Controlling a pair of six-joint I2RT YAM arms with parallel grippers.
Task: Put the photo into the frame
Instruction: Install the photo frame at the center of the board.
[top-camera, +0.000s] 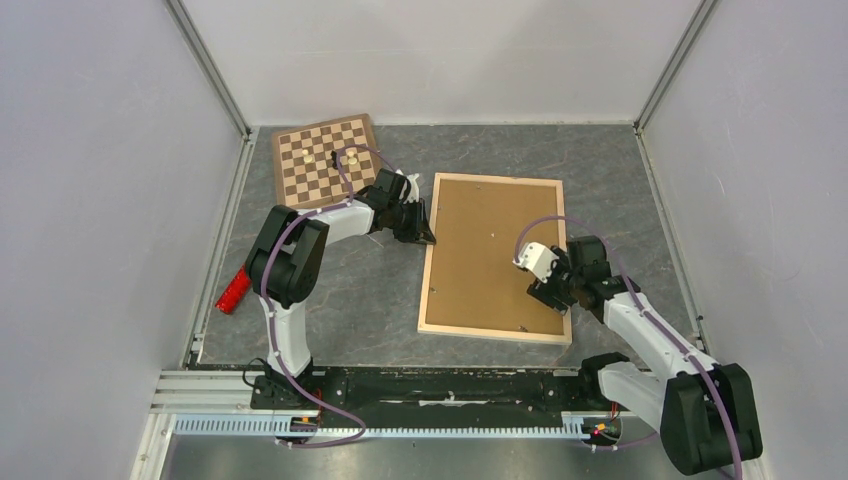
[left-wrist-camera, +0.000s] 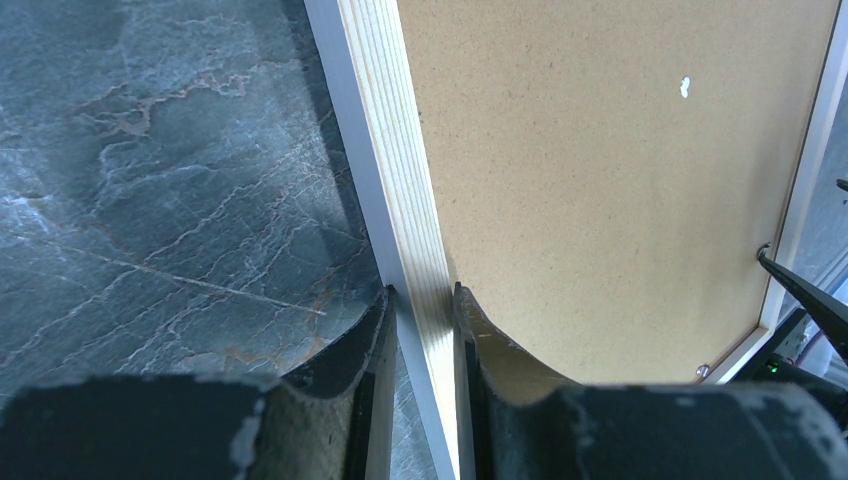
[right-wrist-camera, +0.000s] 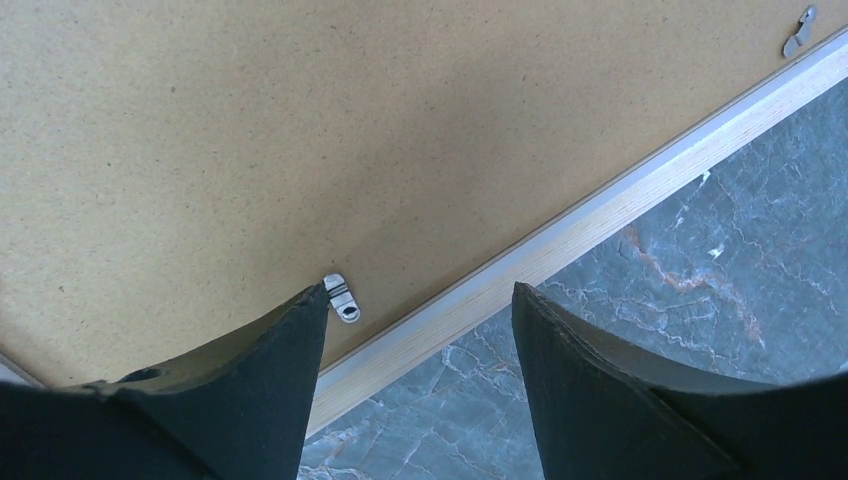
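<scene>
The frame (top-camera: 490, 333) lies face down in the middle of the table, its thin light wooden bars around a brown backing board (top-camera: 495, 250). The photo is hidden from every view. My left gripper (top-camera: 427, 238) is shut on the frame's left bar (left-wrist-camera: 395, 170), one finger on the table side and one on the board side (left-wrist-camera: 422, 295). My right gripper (top-camera: 548, 292) is open and empty over the frame's right bar (right-wrist-camera: 600, 215), near its front corner. One finger tip is beside a small metal clip (right-wrist-camera: 342, 299) on the board; the other is over the table (right-wrist-camera: 420, 300).
A checkered chessboard (top-camera: 326, 160) with a few pieces lies at the back left, close behind the left arm. A red object (top-camera: 233, 290) lies at the table's left edge. A second metal clip (right-wrist-camera: 798, 32) sits further along the frame's right bar. Grey walls enclose the table.
</scene>
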